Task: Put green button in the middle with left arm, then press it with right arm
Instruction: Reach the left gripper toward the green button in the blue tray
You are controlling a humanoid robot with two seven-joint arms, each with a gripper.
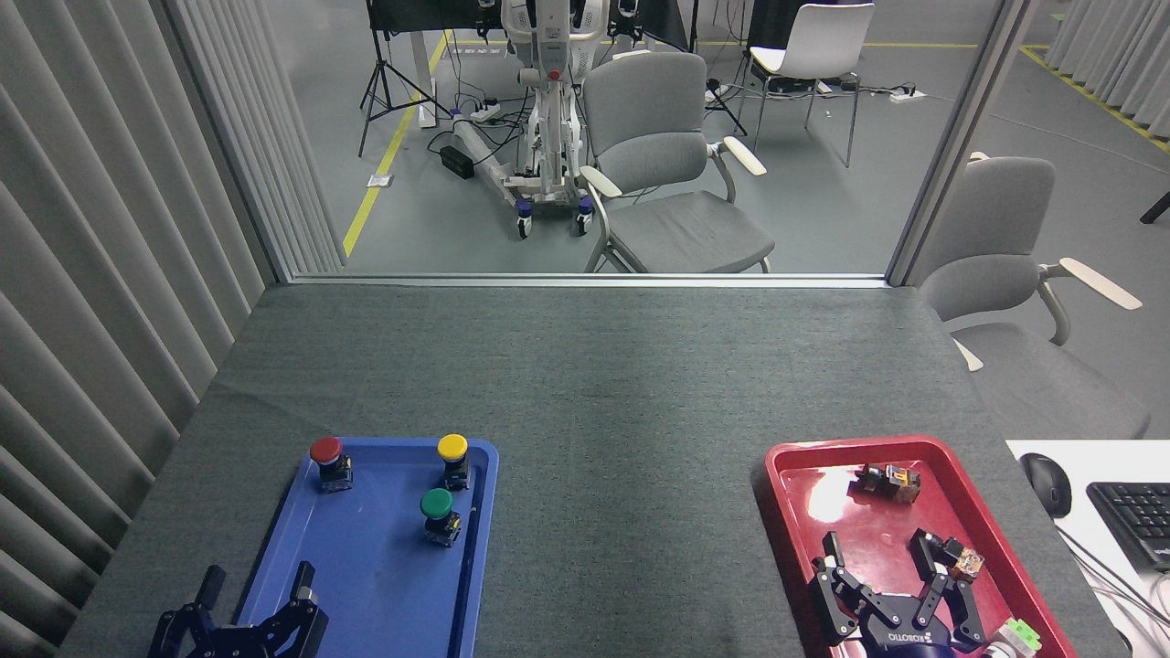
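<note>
The green button (438, 514) stands upright in the blue tray (366, 585), toward its right side, with a dark-green round cap on a black base. My left gripper (259, 579) is open at the tray's near left corner, well short of the button, nothing between its fingers. My right gripper (885, 559) is open over the near part of the red tray (793, 521). The middle (622, 493), bare dark grey tabletop between the two trays, holds nothing.
A red-capped button (328, 462) and a yellow-capped button (453, 460) stand at the back of the blue tray. Small black and orange parts (888, 481) lie in the red tray. A mouse (1047, 484) and keyboard (1133, 523) sit far right.
</note>
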